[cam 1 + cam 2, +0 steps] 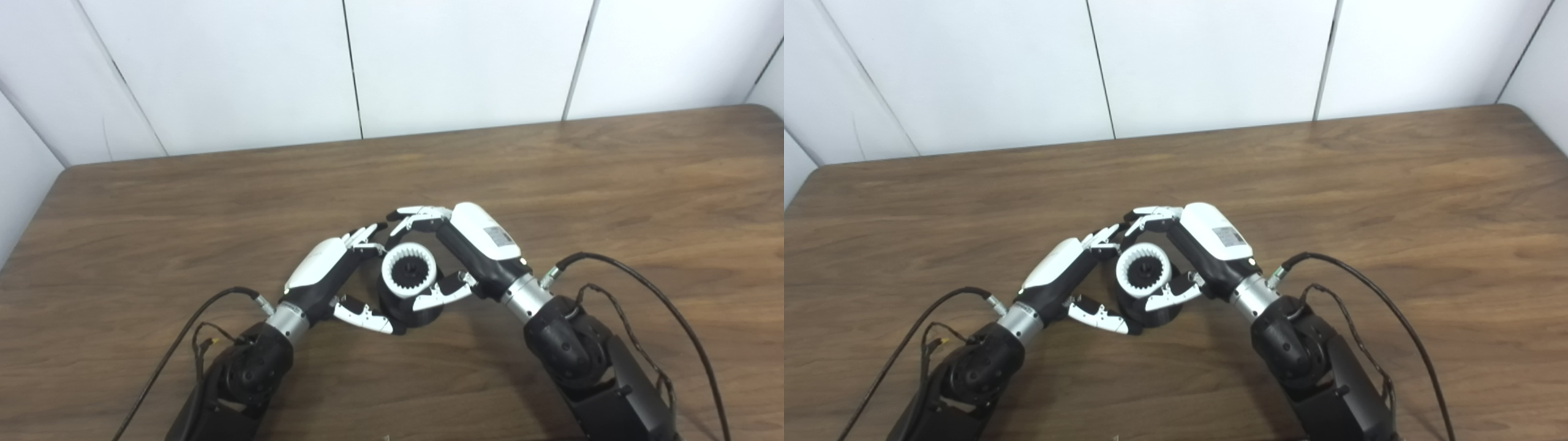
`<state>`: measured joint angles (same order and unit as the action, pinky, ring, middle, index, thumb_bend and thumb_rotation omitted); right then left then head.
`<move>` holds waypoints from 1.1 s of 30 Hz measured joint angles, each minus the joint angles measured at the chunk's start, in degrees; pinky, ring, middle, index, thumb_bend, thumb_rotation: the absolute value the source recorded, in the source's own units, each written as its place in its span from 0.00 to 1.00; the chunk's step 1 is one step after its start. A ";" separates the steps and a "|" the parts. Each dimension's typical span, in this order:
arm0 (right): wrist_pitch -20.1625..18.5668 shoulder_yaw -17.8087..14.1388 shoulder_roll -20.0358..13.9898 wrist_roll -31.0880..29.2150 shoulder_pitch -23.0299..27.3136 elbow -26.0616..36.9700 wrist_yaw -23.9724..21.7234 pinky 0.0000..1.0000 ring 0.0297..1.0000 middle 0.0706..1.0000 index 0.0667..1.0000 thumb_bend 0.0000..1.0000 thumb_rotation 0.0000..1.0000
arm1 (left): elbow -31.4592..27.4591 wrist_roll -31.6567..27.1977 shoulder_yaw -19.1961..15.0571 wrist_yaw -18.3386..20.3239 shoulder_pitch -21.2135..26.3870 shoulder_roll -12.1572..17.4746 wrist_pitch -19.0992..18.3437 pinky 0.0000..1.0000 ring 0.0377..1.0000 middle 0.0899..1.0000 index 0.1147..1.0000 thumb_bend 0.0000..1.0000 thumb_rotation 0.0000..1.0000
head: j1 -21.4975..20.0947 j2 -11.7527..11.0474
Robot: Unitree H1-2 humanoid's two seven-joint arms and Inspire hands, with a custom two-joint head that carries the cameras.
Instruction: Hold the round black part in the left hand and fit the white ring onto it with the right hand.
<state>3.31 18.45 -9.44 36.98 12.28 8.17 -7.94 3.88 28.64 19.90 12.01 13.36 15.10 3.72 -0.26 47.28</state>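
Hands' fingers: left hand (324,269) open around black part (409,309), right hand (474,242) clamped around white ring (409,270).

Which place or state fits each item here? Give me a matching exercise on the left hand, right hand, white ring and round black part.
Things:
1. left hand
2. right hand
3. white ring
4. round black part

Places or states:
A. sits on top of the black part
B. stands on the table under the ring
C. fingers around the ring
D. fingers around the black part

Pairs: 1-D, 2-C, 3-A, 4-B
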 measured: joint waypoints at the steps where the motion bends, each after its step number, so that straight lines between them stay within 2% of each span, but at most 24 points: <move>1: 0.00 -0.06 0.15 -0.14 -0.16 -0.10 0.23 0.82 0.82 0.80 0.46 0.52 0.14 | -0.06 0.00 -0.01 0.08 0.00 0.05 -0.06 1.00 1.00 1.00 0.56 0.95 0.31 | 0.00 0.09; 9: 0.24 0.13 0.33 -0.51 -0.54 -0.91 1.74 0.80 0.81 0.80 0.46 0.52 0.14 | -0.13 0.00 -0.03 0.17 0.00 0.22 -0.17 1.00 1.00 1.00 0.56 0.96 0.31 | -0.09 0.26; 14: 1.89 0.26 0.33 -0.51 -0.56 -2.31 2.95 0.81 0.81 0.80 0.46 0.52 0.14 | -0.19 -0.04 -0.07 0.25 -0.01 0.38 -0.26 1.00 1.00 1.00 0.56 0.96 0.32 | -0.09 0.44; 33: 2.67 0.91 0.30 -0.75 -0.63 -5.32 5.23 0.80 0.82 0.81 0.46 0.52 0.15 | -0.54 -0.04 -0.15 0.62 -0.01 0.42 -0.89 1.00 1.00 1.00 0.56 0.95 0.30 | 0.09 0.70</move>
<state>5.98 19.36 -9.14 36.23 11.65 2.85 -2.71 3.34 28.61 19.75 12.64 13.35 15.52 2.82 -0.18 47.99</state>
